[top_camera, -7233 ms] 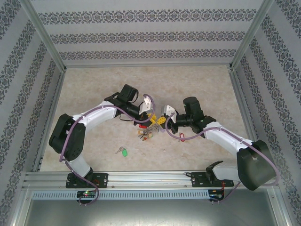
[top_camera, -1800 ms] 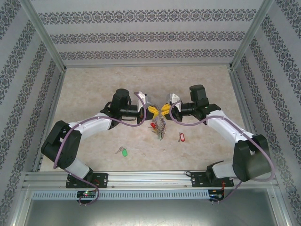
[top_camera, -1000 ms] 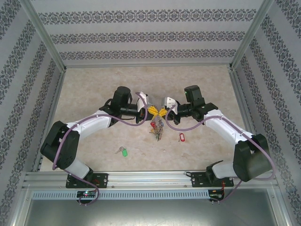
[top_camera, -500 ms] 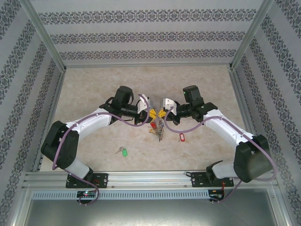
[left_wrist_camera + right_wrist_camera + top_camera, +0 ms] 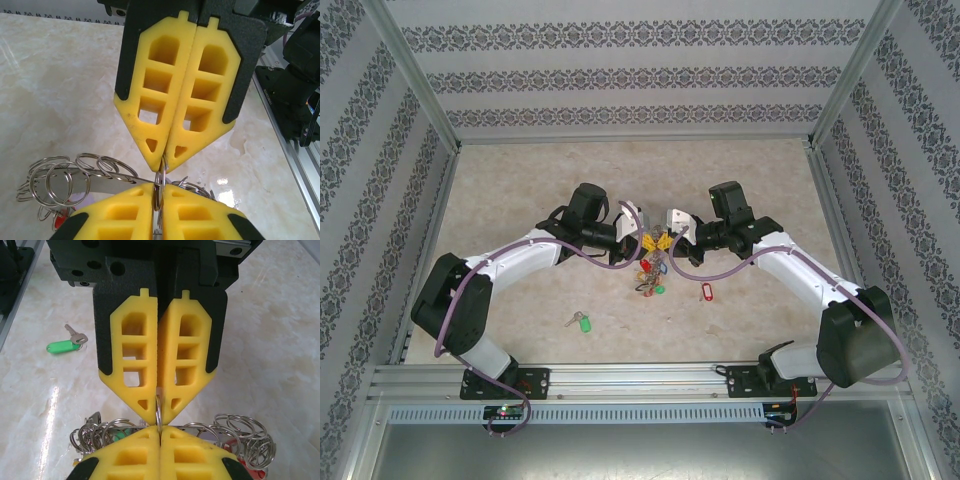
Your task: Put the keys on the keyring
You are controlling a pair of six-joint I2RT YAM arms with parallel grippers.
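Observation:
Over the middle of the table my left gripper (image 5: 643,244) and right gripper (image 5: 667,240) meet tip to tip. The keyring (image 5: 650,272) hangs between them, its small keys with coloured tags dangling below. In the left wrist view my left gripper (image 5: 160,197) is slightly open around a thin wire loop of the keyring (image 5: 100,176), and the right gripper (image 5: 163,159) pinches the same loop from the far side. The right wrist view shows my right gripper (image 5: 159,437) shut on the loop, opposite the left gripper (image 5: 157,412). The keys lie loose: the green-tagged key (image 5: 582,321) (image 5: 65,344) and the red-tagged key (image 5: 704,292).
Patterned walls on aluminium posts (image 5: 420,95) close in the marbled table (image 5: 520,170) on three sides. A metal rail (image 5: 640,380) with both arm bases runs along the near edge.
The left arm has risen a little. The bunch of tagged keys under the grippers has swung and spread out. Both loose keys lie where they were.

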